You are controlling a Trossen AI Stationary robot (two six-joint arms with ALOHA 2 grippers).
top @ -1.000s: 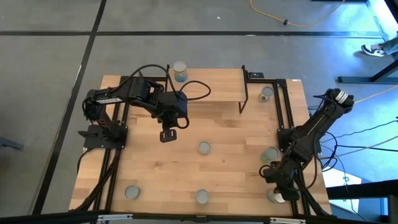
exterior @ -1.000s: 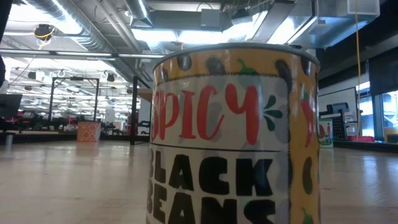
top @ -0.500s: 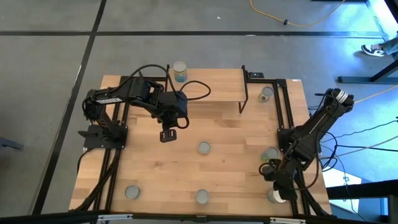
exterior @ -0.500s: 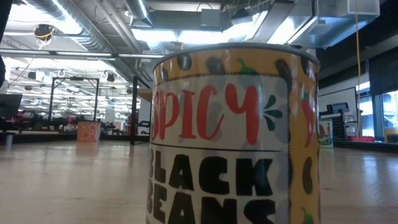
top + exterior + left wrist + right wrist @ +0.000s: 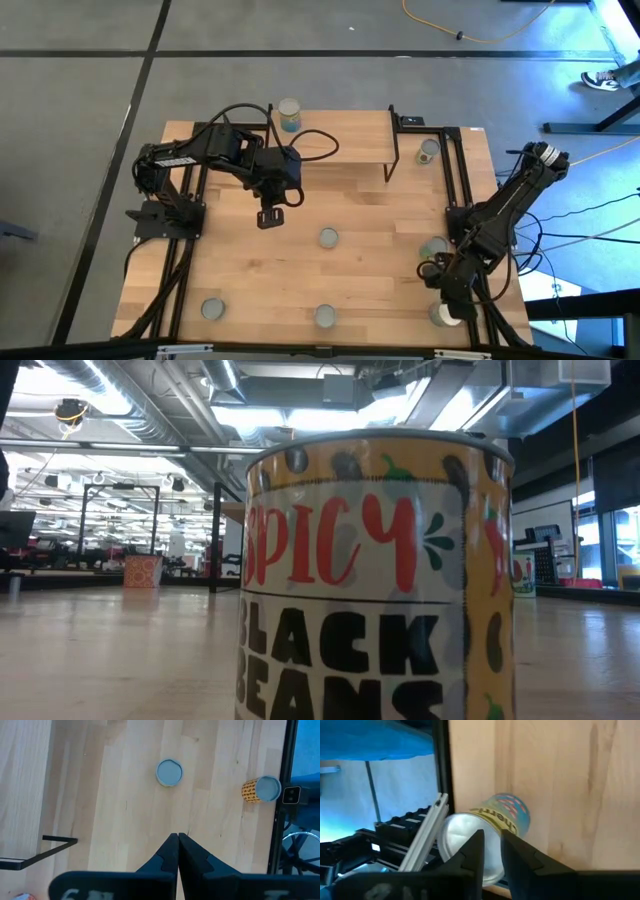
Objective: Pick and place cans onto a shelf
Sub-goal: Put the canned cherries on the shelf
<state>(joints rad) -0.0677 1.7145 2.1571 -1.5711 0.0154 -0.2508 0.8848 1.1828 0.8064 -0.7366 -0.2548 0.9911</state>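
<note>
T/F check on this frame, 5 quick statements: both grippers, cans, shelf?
1. The left gripper is shut and holds nothing. True.
2. The right gripper hovers over the table's middle. False: it is at the table's right front corner, over a can with a yellow label.
3. A can with a blue-green label stands on the shelf top, at its left end. True.
4. Three cans stand on the shelf top. False: only one can shows on it.
5. The low view is mostly filled by a can reading "Spicy Black Beans". True.
</note>
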